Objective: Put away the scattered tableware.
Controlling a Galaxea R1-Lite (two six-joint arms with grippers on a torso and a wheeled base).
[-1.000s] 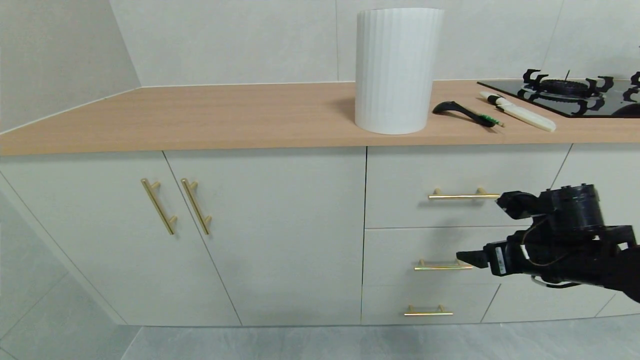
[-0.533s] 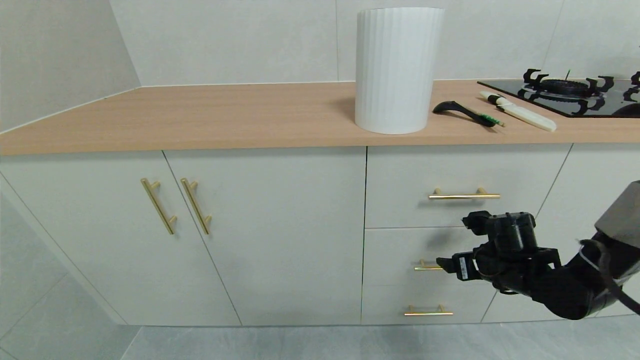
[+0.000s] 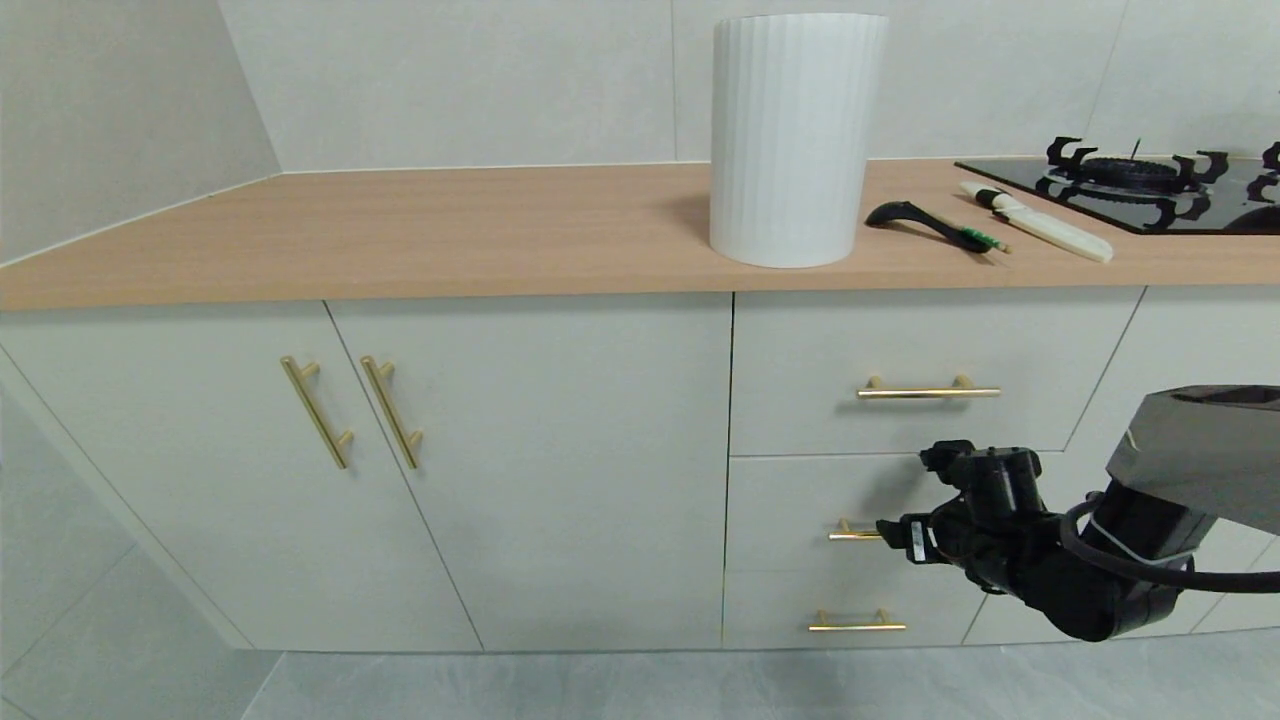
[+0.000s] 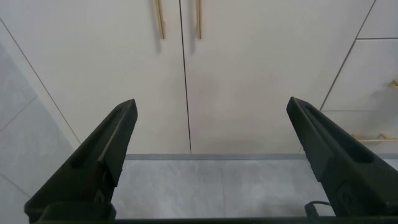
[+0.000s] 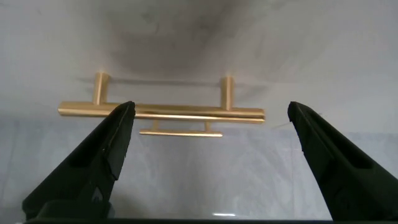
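One spread right gripper (image 3: 903, 494) faces middle handle (image 3: 853, 535).

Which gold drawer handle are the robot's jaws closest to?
The middle drawer handle: the right gripper, jaws open, faces it. The top handle and bottom handle sit farther.

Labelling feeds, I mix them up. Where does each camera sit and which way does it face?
Head view: on the head, looking forward and down at countertop and drawers; open right hand by the middle drawer handle.
Left wrist view: on the left wrist, facing cabinet doors and floor past the open left hand.
Right wrist view: on the right wrist, facing that handle between its fingers.
Head and right wrist share that handle.
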